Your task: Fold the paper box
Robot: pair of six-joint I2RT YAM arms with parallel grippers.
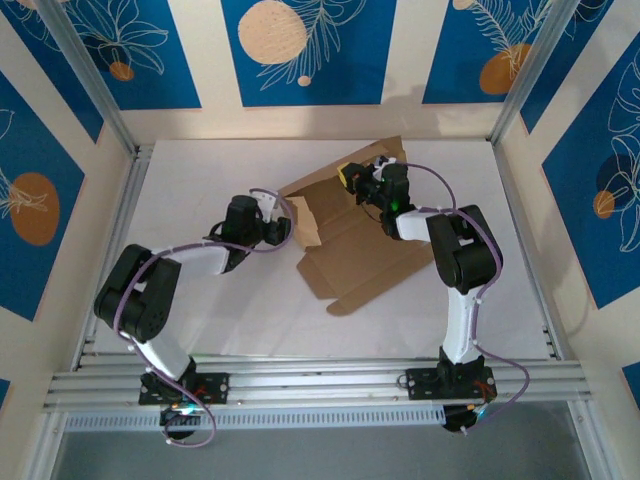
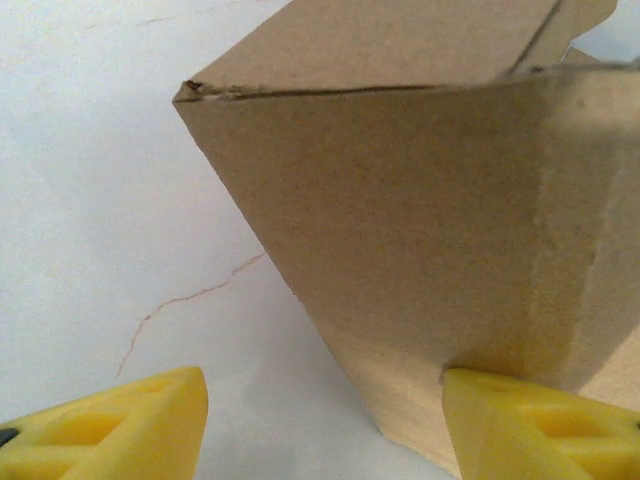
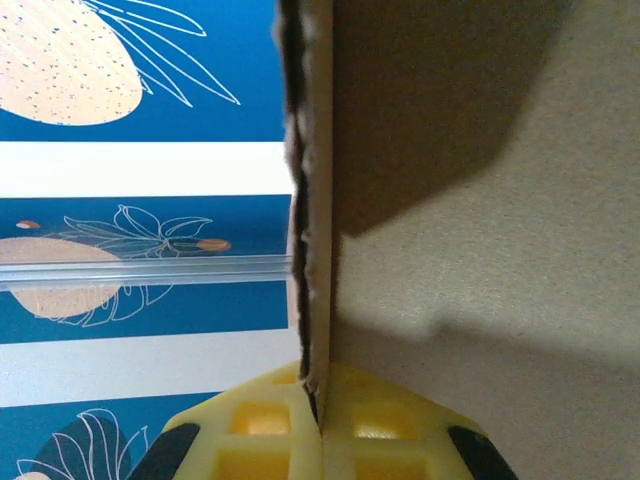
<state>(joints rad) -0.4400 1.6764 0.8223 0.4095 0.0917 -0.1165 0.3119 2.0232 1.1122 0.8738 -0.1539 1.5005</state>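
Paper box (image 1: 360, 255) clamped on one side, free on the other

I am seeing the paper box lying partly unfolded just right of centre in the top view, on the white tabletop (image 1: 200, 310). Its broad panel is lying flat toward the lower right. A rear panel is standing up toward the upper middle of the frame, and a small side flap is rising at the left edge of the sheet.

The right gripper (image 1: 352, 182) is reaching in at the raised rear panel. In the right wrist view its yellow fingers (image 3: 250, 430) are pressing together on a thin cardboard edge that is running straight up the middle of the frame. I am reading that gripper as clamped on the paper box. Blue leaf-patterned wall panels (image 3: 120, 80) are showing at the left of that frame.

The left gripper (image 1: 287, 232) is sitting just beside the small flap. In the left wrist view its jaws are standing wide apart and are not closing on the cardboard. One finger is sitting in the lower left corner and the other in the lower right, right at the base of a brown wall that is leaning over it. I cannot tell whether that finger is touching the wall.
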